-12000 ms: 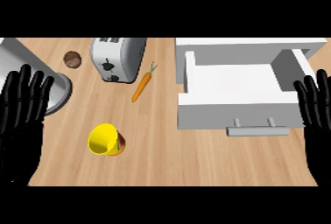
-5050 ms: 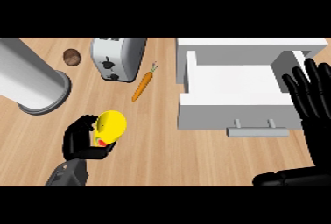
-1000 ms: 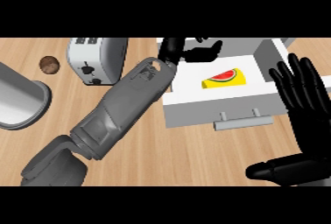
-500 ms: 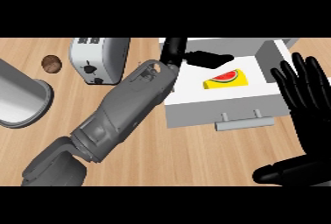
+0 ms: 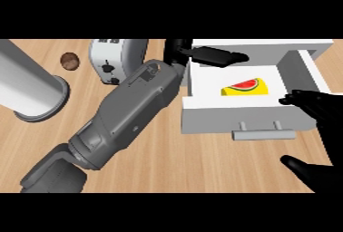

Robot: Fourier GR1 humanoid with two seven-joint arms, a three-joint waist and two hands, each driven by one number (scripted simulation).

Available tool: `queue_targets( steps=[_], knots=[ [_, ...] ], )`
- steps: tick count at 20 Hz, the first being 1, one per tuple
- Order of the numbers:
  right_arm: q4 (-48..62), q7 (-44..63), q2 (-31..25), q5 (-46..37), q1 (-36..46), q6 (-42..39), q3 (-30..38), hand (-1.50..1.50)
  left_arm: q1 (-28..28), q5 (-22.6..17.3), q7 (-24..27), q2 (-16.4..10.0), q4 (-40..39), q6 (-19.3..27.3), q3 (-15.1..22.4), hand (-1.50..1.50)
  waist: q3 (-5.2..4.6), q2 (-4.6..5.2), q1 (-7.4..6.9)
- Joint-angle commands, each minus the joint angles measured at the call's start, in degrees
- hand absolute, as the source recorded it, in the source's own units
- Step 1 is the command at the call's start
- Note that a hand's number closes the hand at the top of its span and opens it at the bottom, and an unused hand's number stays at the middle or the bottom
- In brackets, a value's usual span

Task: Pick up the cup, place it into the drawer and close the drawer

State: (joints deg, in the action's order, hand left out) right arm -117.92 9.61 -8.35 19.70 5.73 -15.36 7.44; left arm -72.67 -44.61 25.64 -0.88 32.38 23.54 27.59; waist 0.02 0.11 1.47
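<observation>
The yellow cup, with a watermelon picture on it, lies on its side inside the open white drawer. My left forearm crosses the counter diagonally from the lower left. My left hand is open over the drawer's back left corner, its thumb stretched out to the right and apart from the cup. At the right edge is my right hand, open, with its fingertips at the drawer's front right corner and its thumb low at the right. The drawer's handle faces me.
A white toaster stands at the back, left of the drawer. A small brown round thing lies beside it. A large grey cylinder stands at the far left. Bare wooden counter lies in front of the drawer.
My left hand has let go of the cup, which stays in the drawer. My right hand has tipped down, and its fingers now point left at the drawer's front right corner.
</observation>
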Motion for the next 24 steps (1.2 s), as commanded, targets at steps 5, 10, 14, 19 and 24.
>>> queue_targets(
  steps=[5, 10, 14, 19, 24],
  knots=[
    [0.12, -1.61, -7.29, -5.98, -2.04, -7.28, -0.22, 1.5, 8.5, -1.15, -2.61, -6.43, 12.14, 0.91, -3.37, -1.5, -0.04, -0.64, -2.66],
    [-4.21, 1.19, -6.34, -13.88, -3.39, -5.17, -5.13, 1.5, 19.94, -1.68, -5.09, -13.52, 23.18, -0.34, -3.67, -1.5, -0.09, -0.79, -3.35],
    [-2.92, 0.12, -7.63, -18.06, -5.12, -6.69, -5.96, 1.5, 28.69, -1.93, -7.95, -19.01, 35.32, 0.77, -3.95, -1.5, -0.05, -0.77, -3.42],
    [3.08, -2.14, -5.79, -23.89, -2.55, -4.6, -7.31, 1.5, 40.75, -3.07, -7.9, -24.35, 43.98, -2.86, -7.09, -1.5, -0.04, -0.31, -3.01],
    [7.36, -11.28, -10.78, -36.07, -3.4, -6.55, -11.09, 1.5, 48.36, -4.15, -8.31, -28.18, 50.7, -5.58, -8.85, -1.5, -0.01, -0.34, -3.33]
  ],
)
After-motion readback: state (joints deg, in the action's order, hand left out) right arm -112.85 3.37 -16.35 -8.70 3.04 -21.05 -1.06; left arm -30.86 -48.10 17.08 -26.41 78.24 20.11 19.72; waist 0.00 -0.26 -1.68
